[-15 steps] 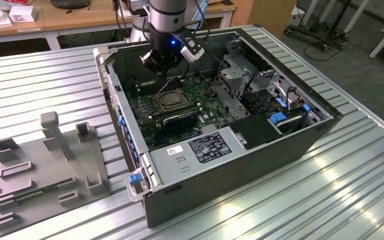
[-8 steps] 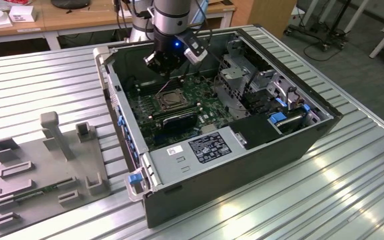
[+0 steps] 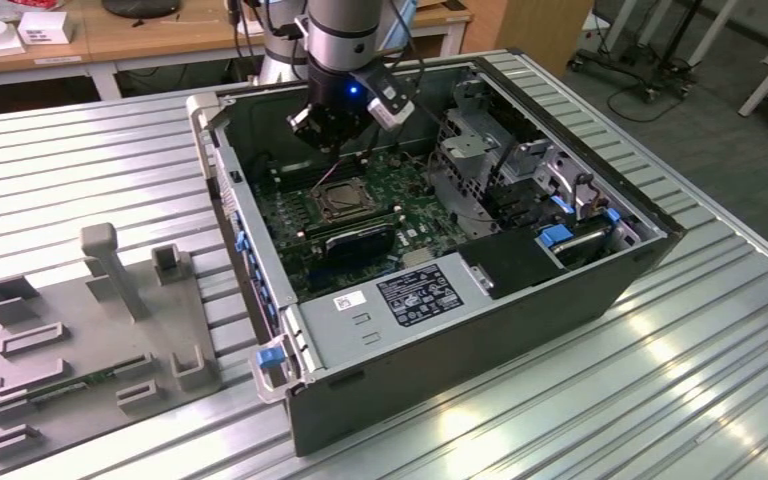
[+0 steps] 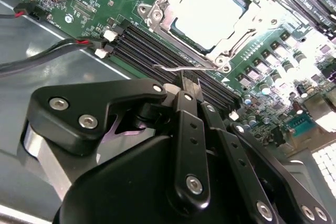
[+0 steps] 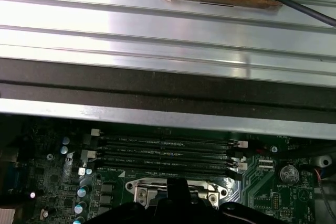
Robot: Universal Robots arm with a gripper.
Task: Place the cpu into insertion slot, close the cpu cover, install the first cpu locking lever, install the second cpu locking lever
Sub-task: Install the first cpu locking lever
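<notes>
Ribbed aluminium tabletop [image 3: 704, 380] carries an open black computer case [image 3: 491, 340]. We see the black gripper [image 4: 189, 83], fingers together, just beside 1 thin silver wire lever [image 4: 167, 68]. The silver-faced square cpu [image 4: 210, 11] sits in the metal-rimmed insertion slot [image 4: 152, 11], with the silvery frame-shaped cpu cover [image 4: 210, 51] closed over it.

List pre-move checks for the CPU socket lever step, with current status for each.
1. cpu seated in insertion slot: ok, its bright face lies flat inside.
2. cpu cover down: ok, the frame lies flat around the cpu.
3. locking lever latched: cannot tell; its wire end stands beside the socket edge, above the memory slots.
4. gripper on the lever: fingers closed together at the wire's end; they do not pinch it.
5. red-black cable apart from the gripper: ok, it lies off to one side.
</notes>
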